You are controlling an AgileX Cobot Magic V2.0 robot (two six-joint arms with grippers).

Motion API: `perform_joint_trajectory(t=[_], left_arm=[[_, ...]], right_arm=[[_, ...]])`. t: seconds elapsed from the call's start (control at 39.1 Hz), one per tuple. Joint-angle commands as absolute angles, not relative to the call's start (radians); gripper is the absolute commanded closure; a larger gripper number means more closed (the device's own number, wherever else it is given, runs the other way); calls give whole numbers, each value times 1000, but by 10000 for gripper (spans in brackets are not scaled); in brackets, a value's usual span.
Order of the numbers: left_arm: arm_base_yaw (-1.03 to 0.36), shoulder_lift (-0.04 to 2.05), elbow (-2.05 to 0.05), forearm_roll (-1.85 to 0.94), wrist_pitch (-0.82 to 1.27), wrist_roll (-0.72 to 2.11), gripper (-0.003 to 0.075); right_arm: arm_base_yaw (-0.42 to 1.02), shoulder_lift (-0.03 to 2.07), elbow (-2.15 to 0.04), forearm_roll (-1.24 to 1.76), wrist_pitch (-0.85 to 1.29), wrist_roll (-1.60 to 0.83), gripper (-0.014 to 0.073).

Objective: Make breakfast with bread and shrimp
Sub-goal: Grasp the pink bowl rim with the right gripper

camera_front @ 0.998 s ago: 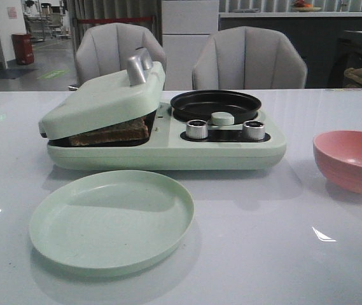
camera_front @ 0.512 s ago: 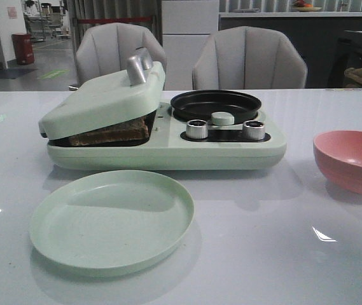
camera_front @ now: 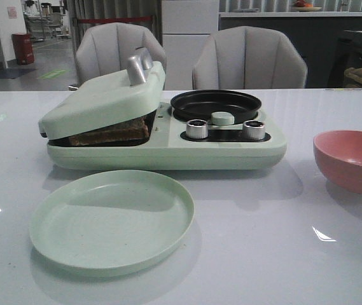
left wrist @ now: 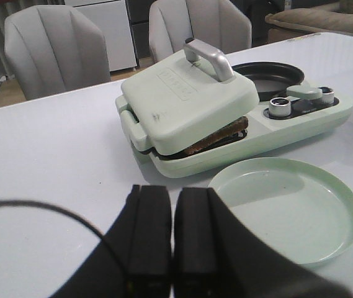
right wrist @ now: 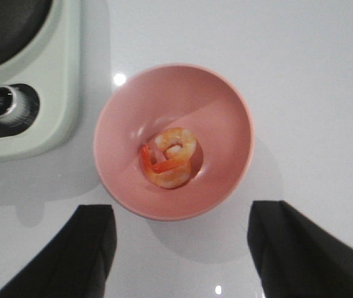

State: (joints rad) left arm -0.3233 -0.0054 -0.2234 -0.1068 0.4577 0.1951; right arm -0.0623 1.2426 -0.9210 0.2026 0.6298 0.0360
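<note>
Tabletop [camera_front: 244,254] is a glossy white-grey surface with a few bright light glints on it, and behind it two grey padded chairs [camera_front: 120,54] are pushed up to the far edge. Way back on the left of the room there's a red bin [camera_front: 23,47] on the floor, and a counter runs along the back right.

On the left of the table, the mint green plate [camera_front: 112,219] sits bare at the front, just in front of the mint breakfast maker [camera_front: 165,143]. The maker's hinged lid [camera_front: 101,100] with its metal handle is tilted down on the bread [camera_front: 111,132], which sticks out dark brown from the left compartment. Right of that is the round black pan [camera_front: 215,105], and two silver knobs [camera_front: 196,129] sit in front of it.

Over on the right is the pink bowl [right wrist: 173,141], a bit apart from the maker, with the shrimp [right wrist: 169,158] curled up in the bottom, looks like a couple of pink-orange pieces touching.

Left gripper [left wrist: 171,233] hangs over the table near the plate, fingers pressed together on nothing. Right gripper [right wrist: 182,248] hovers above the bowl, fingers spread wide
</note>
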Motion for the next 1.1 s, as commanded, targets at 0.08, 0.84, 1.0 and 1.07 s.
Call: perform_joint_trajectory(t=[0.08,0.84,1.0,1.07], left_arm=[[-329,-14,-250,-120,384,185,606],[-329,-14,-250,-120,384,185,606],[-329,-14,-250,-120,384,185,606],[-329,-14,-250,-120,384,185,606]], right_arm=[[-119,1358,-1000,220,600,26,48],[-147,1827,-1268,213,616,-71,153],[-147,1848,-1278,213,614,-85,284],[-147,1849,-1278,213,605,-87,392]])
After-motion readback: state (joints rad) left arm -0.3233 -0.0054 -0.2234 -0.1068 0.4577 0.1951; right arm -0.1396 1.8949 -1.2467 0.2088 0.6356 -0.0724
